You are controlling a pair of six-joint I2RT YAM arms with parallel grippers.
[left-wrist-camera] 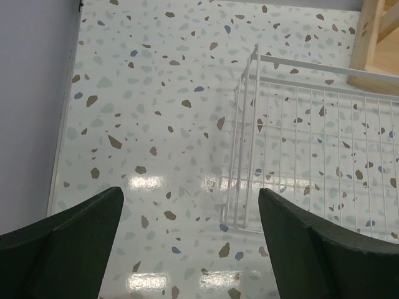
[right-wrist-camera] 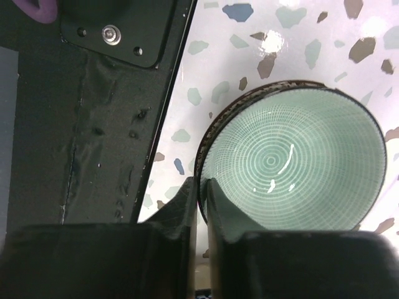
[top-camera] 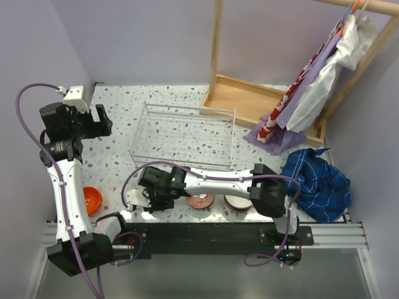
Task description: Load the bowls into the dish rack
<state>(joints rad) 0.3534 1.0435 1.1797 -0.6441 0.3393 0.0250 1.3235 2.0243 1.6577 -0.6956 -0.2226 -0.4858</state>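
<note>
My right gripper [top-camera: 151,198] is at the near edge of the table, left of centre. In the right wrist view it [right-wrist-camera: 202,187] is shut on the rim of the pale green bowl [right-wrist-camera: 293,162], one finger inside and one outside. The silvery wire dish rack [top-camera: 184,137] stands empty mid-table and also shows in the left wrist view [left-wrist-camera: 312,162]. An orange bowl [top-camera: 91,199] lies at the near left. A red-patterned bowl [top-camera: 201,200] and a white bowl [top-camera: 238,202] sit under the right arm. My left gripper [top-camera: 93,122] is open and empty, held high left of the rack [left-wrist-camera: 187,249].
A wooden tray-like frame [top-camera: 249,103] with a clothes stand holding draped cloths [top-camera: 312,87] stands at the back right. A blue plaid cloth [top-camera: 318,180] lies at the right. A black base plate [right-wrist-camera: 87,99] borders the near edge beside the green bowl.
</note>
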